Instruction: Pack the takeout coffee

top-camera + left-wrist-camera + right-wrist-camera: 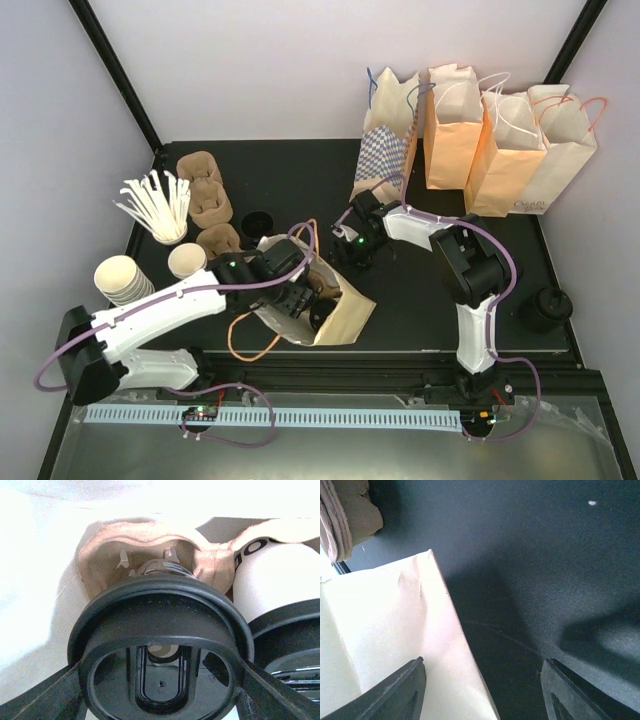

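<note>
A kraft paper bag (350,315) stands upright in the middle of the table, mouth up. My left gripper (296,300) reaches into it. In the left wrist view its fingers (280,692) flank a round black lid (160,630) with a sip slot and are shut on its rim. The cup under that lid is hidden. Behind it sits a pulp carrier (115,555). A white cup with black lettering (280,580) and its own black lid stands to the right in the bag. My right gripper (350,250) is open and empty over the bag's far edge (395,645).
Several paper bags (500,140) stand at the back right. Pulp carriers (205,195), a cup of wooden stirrers (160,205) and stacks of cream cups (122,278) are at the left. A loose black lid (258,222) lies behind the bag. A black cup (545,308) stands at the right edge.
</note>
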Action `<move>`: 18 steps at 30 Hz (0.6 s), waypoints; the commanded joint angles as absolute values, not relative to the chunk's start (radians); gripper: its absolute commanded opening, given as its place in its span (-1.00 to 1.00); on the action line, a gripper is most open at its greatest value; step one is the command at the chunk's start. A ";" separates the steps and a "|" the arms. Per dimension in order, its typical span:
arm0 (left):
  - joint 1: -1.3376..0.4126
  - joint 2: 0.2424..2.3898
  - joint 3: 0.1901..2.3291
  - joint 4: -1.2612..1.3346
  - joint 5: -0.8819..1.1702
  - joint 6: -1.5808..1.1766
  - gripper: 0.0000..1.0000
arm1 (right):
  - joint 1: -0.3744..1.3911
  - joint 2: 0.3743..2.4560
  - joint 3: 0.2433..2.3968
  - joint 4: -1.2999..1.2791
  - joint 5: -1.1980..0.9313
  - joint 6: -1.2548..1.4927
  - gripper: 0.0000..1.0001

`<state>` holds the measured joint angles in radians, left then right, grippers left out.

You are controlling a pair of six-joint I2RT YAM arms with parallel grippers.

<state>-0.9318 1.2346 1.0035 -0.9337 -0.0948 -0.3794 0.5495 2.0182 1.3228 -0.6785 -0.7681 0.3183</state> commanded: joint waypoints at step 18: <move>-0.936 0.991 0.673 -0.488 -0.194 -0.520 0.06 | 0.560 1.964 1.257 -0.666 -0.781 0.313 0.32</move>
<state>-0.9318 1.0306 0.6914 -0.5808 -0.1642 -0.4866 0.5503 1.9903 1.2728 -0.6716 -0.7696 0.3191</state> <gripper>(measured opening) 0.759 0.658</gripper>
